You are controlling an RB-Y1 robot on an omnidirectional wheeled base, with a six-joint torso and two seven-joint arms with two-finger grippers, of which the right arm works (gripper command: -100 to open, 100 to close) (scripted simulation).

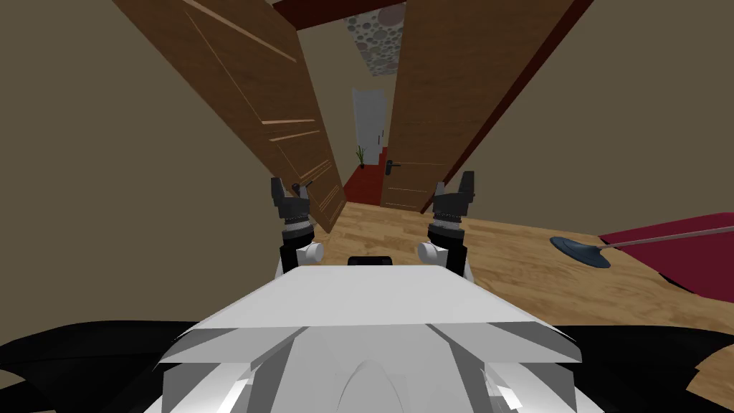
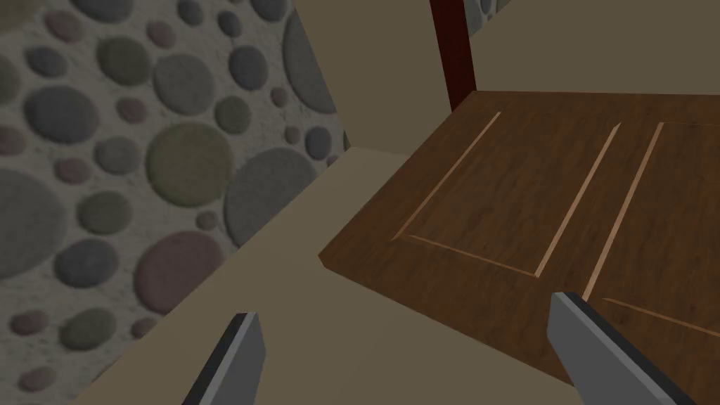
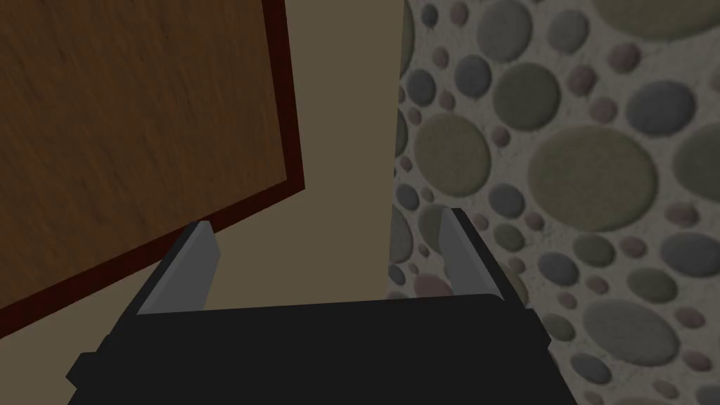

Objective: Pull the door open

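Two brown doors [image 1: 272,93] [image 1: 459,93], two pincers [image 1: 288,189] [image 1: 453,186], one white door [image 1: 369,118], one plant [image 1: 360,155]

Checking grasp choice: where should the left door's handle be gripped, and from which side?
Probably grip the dark lever at the left door's free edge, straddling its bar, coming from the robot's side: it sticks out toward the open left gripper.

Two doors stand ahead, a left door [image 1: 287,122] and a right door [image 1: 444,107], with a narrow passage between them. Deep in the passage, a plant [image 1: 360,156] stands on the floor beside a far door [image 1: 369,118]. The left tool [image 1: 287,188] is close before the left door's lower edge, and the right tool [image 1: 453,185] is before the right door's. Well to the right, a round base with a pole [image 1: 579,251] rests on the floor [image 1: 502,251].
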